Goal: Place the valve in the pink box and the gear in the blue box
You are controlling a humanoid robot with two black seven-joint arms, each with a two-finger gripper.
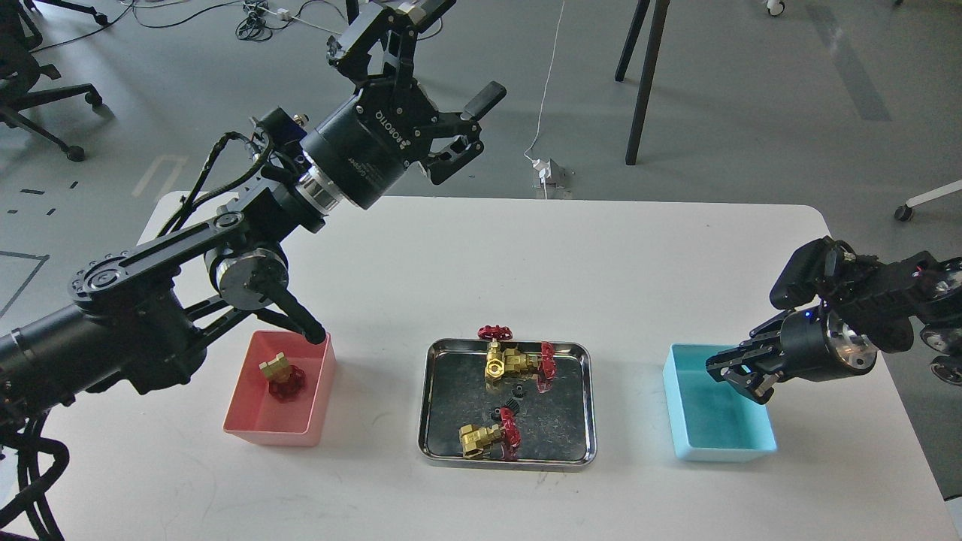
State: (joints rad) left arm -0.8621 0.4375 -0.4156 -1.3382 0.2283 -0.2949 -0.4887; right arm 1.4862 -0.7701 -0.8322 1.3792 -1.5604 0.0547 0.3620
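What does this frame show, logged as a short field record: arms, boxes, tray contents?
left gripper: open, raised beyond the table's far edge, holding nothing
right gripper: over the blue box's right rim; open or shut unclear
pink box: one valve inside
blue box: looks empty
steel tray: three brass valves with red handwheels, two small black gears seen
table: white
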